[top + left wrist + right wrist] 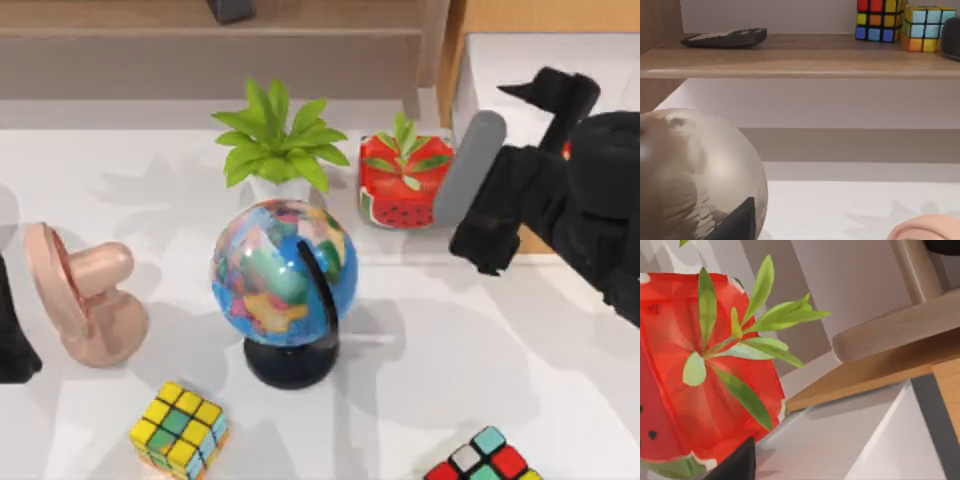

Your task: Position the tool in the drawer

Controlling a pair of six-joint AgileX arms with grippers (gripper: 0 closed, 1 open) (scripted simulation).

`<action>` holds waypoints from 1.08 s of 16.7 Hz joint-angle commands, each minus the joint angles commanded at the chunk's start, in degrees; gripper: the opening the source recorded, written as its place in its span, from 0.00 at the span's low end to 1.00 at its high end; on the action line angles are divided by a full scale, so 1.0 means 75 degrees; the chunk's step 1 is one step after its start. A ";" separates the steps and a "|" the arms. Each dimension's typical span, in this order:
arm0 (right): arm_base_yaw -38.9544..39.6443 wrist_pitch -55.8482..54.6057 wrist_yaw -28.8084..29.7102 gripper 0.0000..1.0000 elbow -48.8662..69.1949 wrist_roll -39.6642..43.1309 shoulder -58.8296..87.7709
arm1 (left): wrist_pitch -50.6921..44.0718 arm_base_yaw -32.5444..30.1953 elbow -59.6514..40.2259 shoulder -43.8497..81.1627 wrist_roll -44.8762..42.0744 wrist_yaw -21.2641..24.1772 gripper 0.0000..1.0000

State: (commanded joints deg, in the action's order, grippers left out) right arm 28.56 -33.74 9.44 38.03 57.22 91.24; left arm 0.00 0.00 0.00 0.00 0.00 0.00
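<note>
The drawer [458, 60] stands open at the table's back right, with tan wooden walls, a white inside [520, 55] and a silver bar handle [468, 168]. My right gripper [548, 92] hangs over the drawer's inside, its black arm covering much of the drawer's front. A small red sliver [567, 150] peeks out at the arm's edge; I cannot tell whether it is the tool. In the right wrist view the drawer's wooden edge [875, 372] and its white inside [900, 450] lie close beside the watermelon pot [685, 370]. My left arm [12, 335] is parked at the left edge.
A watermelon-patterned pot [405, 182] stands just left of the drawer handle, with a green plant [275, 140] beside it. A globe [283, 275] occupies the middle, a pink object [85, 295] the left. Two Rubik's cubes [178, 428] [485, 462] sit near the front. A shelf unit [220, 45] runs along the back.
</note>
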 joint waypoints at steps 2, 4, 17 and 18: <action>0.0017 -0.1587 0.0237 1.00 -0.1070 0.0943 0.0184 | 0.0000 0.0000 0.0000 0.0000 0.0000 0.0000 1.00; -0.0059 -0.3136 0.0498 1.00 -0.1912 0.1786 0.0502 | 0.0000 0.0000 0.0000 0.0000 0.0000 0.0000 1.00; -0.1161 -0.8925 0.1634 1.00 -0.3428 0.4250 0.2944 | 0.0000 0.0000 0.0000 0.0000 0.0000 0.0000 1.00; -0.1161 -0.8925 0.1634 1.00 -0.3428 0.4250 0.2944 | 0.0000 0.0000 0.0000 0.0000 0.0000 0.0000 1.00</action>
State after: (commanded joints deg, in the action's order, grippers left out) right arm 19.86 -100.68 21.70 12.32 89.10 113.31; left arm 0.00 0.00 0.00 0.00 0.00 0.00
